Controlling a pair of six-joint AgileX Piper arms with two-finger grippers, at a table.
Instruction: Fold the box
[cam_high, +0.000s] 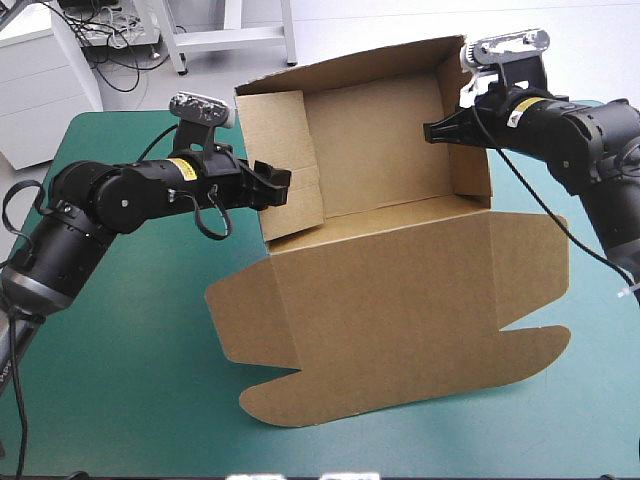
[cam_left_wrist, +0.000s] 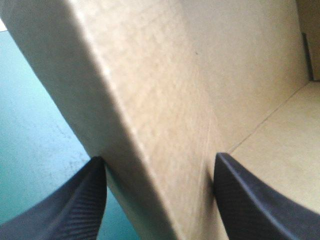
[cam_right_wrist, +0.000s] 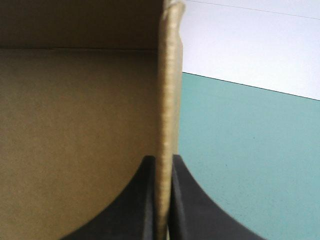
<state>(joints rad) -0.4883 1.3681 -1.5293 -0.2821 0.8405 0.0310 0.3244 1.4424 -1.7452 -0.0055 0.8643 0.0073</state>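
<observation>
Box (cam_high: 390, 290) is seen held up above the teal-green tabletop (cam_high: 120, 390), formed as an open tray with walls raised. Its lid (cam_high: 400, 320) hangs down on the near side of both pincers. Left pincer (cam_high: 272, 186) is spread, with its black fingers (cam_left_wrist: 75, 205) set one on each side of the tray's left wall (cam_left_wrist: 150, 125), which looks thick and folded over. The outer finger is seen close against the wall, and the inner one is placed over the tray floor; contact there cannot be told. Right pincer (cam_high: 437, 132) is pressed nearly together, with the right wall (cam_right_wrist: 167, 100) pinched edge-on between its fingers. Tray inside is seen on one side of it, bare tabletop on the other. The pincers are seen well apart, with the tray's open inside between them.
</observation>
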